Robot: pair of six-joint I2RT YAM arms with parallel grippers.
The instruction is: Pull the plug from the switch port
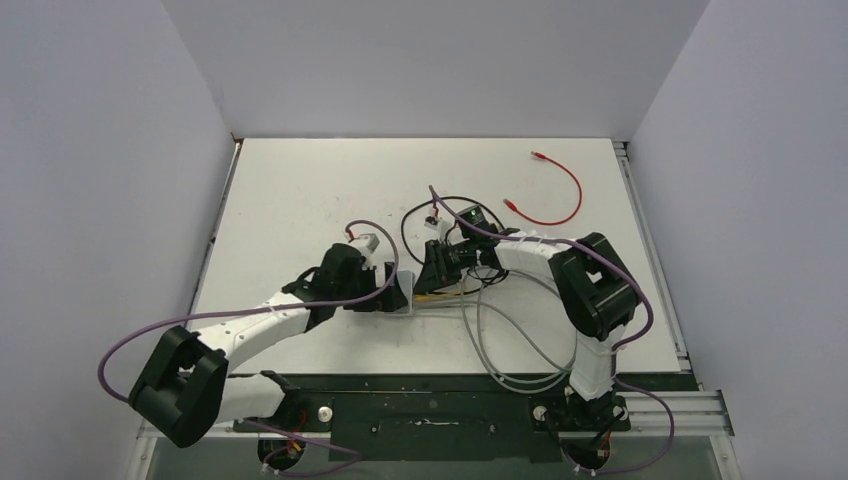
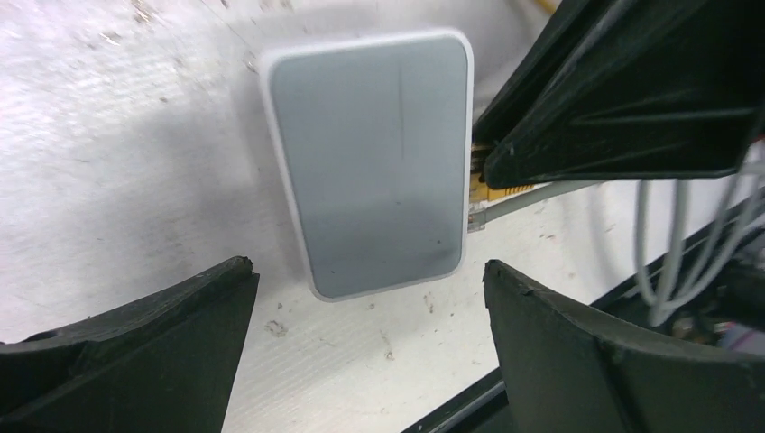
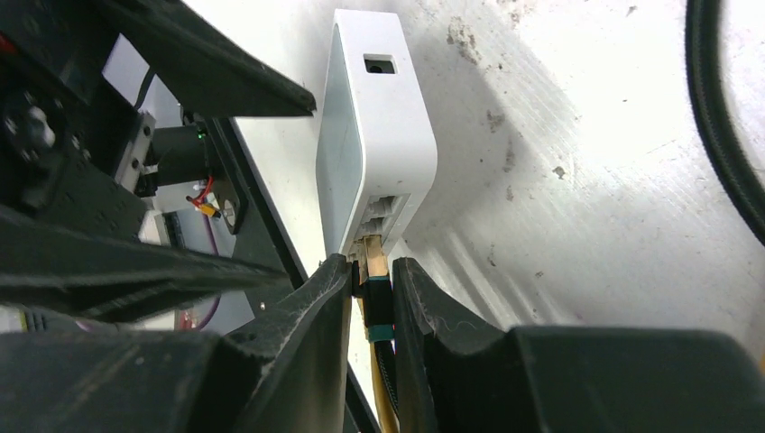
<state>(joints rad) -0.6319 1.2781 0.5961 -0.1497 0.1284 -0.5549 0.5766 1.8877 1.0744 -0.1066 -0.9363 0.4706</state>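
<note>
Right gripper (image 3: 372, 276) low, pinching plug (image 3: 372, 249).

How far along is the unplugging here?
Done: the right gripper is shut on the yellow plug. In hand: the left gripper straddles the switch, open, apart from it. Left: the plug looks seated in its port; the pull itself is not yet done.

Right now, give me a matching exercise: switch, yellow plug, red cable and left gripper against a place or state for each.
1 switch
2 yellow plug
3 red cable
4 left gripper

A open
B loose, far right of the table
C pinched by the right gripper
D pale box lying flat

Pairs: 1-D, 2-C, 3-B, 4-A
</note>
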